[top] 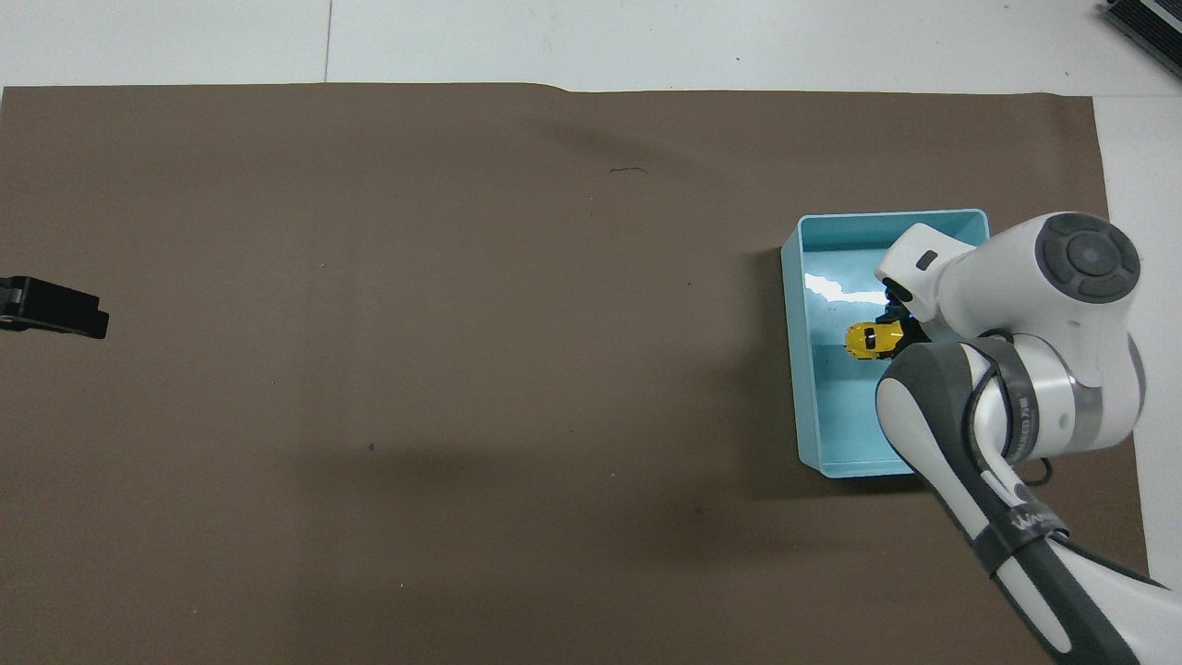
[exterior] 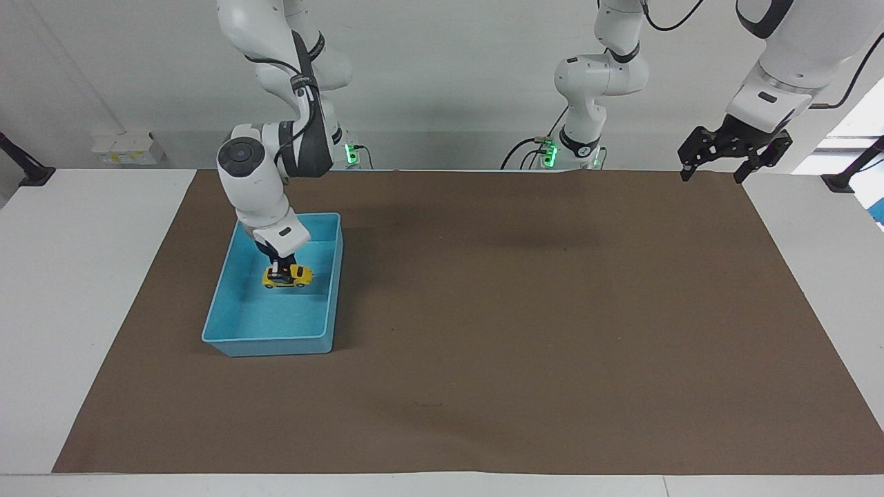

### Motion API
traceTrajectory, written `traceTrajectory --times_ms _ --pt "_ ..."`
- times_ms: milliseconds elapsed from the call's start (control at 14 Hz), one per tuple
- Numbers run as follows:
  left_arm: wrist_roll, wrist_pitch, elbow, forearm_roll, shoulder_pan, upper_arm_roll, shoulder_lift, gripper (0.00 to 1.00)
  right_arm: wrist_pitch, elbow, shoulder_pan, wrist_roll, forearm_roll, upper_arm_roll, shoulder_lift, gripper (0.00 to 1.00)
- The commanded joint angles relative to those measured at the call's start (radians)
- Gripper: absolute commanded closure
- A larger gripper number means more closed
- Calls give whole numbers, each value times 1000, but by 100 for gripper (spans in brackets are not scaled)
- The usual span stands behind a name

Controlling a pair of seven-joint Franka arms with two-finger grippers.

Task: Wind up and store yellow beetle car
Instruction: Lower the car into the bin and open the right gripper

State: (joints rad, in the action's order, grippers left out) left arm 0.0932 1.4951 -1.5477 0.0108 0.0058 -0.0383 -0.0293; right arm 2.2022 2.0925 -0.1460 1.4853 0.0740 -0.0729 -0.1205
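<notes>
Covering: a brown mat (exterior: 483, 310) lies over most of the white table (exterior: 83, 276); a pale wall rises at the robots' end.
Tray: a blue tray (exterior: 238, 335) sits on the mat toward the right arm's end of the table, at about 9 o'clock in the facing view and 3 o'clock in the overhead view.
Right arm pose: bent down steeply from its base, wrist pointing into the tray, forearm crossing the tray's robot-side rim in the overhead view.
Right gripper: the right gripper (exterior: 280, 266) is over the tray floor, fingers closed on the sides of the yellow car (exterior: 286, 276).
Car position: between the right gripper's tips, within the tray walls, in the half nearer the robots; the car is level. Whether its wheels touch the tray floor cannot be told.
Left arm pose: waiting, raised.
Left gripper: the left gripper (exterior: 711, 169) hangs over the mat's corner at about 2 o'clock in the facing view, fingers spread apart, nothing between them.
</notes>
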Motion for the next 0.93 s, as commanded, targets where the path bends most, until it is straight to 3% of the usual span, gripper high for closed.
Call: traceTrajectory --times_ms 0,430,502,573,645,860 --pt "-9 -13 -9 11 2 -2 -18 0 63 43 11 24 3 9 1 100" --pt "-9 -13 -9 11 2 -2 -17 0 103 55 3 13 4 9 -27 100" --pt "-9 -13 -9 11 2 -2 -18 0 96 52 2 7 4 10 -27 74" --pt "-9 -13 -9 11 2 -2 -18 0 88 43 0 -6 0 10 -31 15" --pt "-9 -13 -9 11 2 -2 -18 0 80 32 0 -8 -2 10 -37 0" --pt "-9 -13 -9 11 2 -2 -18 0 29 -15 0 -19 -11 12 -36 0"
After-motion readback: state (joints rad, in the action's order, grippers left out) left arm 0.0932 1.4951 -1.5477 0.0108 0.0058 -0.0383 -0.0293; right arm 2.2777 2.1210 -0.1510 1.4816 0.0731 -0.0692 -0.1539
